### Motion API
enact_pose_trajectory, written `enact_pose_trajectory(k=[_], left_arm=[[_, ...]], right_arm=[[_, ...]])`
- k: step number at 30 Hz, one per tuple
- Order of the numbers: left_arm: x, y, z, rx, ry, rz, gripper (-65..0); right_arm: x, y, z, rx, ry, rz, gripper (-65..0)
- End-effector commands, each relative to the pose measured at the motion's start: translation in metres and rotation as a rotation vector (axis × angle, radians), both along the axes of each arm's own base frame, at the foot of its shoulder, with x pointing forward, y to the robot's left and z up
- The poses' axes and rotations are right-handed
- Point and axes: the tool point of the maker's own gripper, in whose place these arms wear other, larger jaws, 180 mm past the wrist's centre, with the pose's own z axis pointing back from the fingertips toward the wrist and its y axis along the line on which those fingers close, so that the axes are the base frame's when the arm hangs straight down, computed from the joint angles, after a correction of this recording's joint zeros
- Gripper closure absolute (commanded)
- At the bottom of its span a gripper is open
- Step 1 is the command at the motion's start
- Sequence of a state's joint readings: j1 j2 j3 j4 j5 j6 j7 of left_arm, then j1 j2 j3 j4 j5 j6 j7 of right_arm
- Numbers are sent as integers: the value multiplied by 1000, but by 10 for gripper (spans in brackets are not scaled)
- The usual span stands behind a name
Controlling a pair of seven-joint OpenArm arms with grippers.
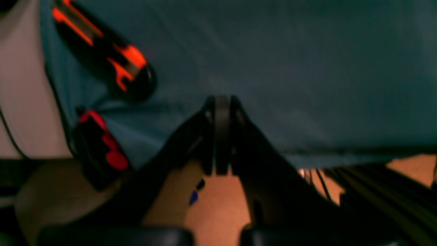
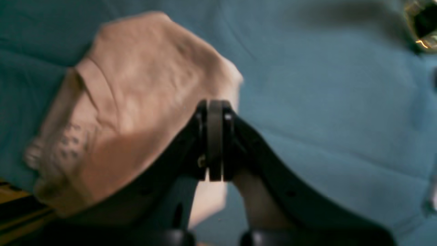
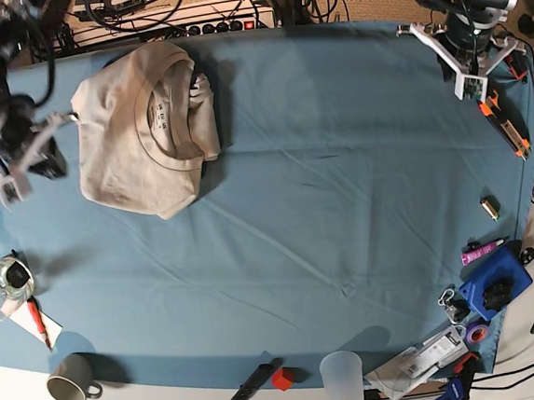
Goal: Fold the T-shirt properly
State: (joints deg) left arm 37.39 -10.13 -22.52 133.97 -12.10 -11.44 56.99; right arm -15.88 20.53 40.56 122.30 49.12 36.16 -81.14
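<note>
Overall, wrinkled blue tablecloth covers the table. Plain beige cotton T-shirt lies folded in a compact bundle at the far corner on the right arm's side, collar and printed neck label up. Right gripper hangs just beside it, jaws pressed together, empty. Left gripper, likewise pressed together, sits well apart near an orange-and-black utility knife.

Matt beige cotton T-shirt on blue tablecloth.

On the tablecloth: 1 T-shirt, 1 mug, 1 plastic cup, 1 red cube.
</note>
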Motion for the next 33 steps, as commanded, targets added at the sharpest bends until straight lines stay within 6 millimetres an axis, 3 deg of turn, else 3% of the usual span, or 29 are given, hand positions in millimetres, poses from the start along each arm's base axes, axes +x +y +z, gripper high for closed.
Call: enact_pose_trajectory(k=[1, 4, 7, 16, 22, 27, 33], left_arm=[[-1, 0, 5, 5, -11, -5, 0], [-12, 0, -1, 10, 40, -11, 0], [-22, 1, -6, 11, 76, -10, 0], [-82, 1, -24, 10, 252, -11, 0], [-117, -3, -32, -21, 345, -10, 0], [-163, 5, -68, -56, 518, 44, 0], [-214, 0, -105, -153, 685, 76, 0]], right_arm=[[-3, -3, 15, -39, -45, 7, 0], [-28, -15, 22, -102, -32, -39, 0], [-51, -24, 13, -111, 25, -84, 0], [-103, -9, -24, -55, 189, -90, 0], [-167, -16, -66, 28, 408, -162, 0], [-217, -31, -100, 122, 569, -270, 0], [-258, -41, -134, 234, 696, -384, 0]])
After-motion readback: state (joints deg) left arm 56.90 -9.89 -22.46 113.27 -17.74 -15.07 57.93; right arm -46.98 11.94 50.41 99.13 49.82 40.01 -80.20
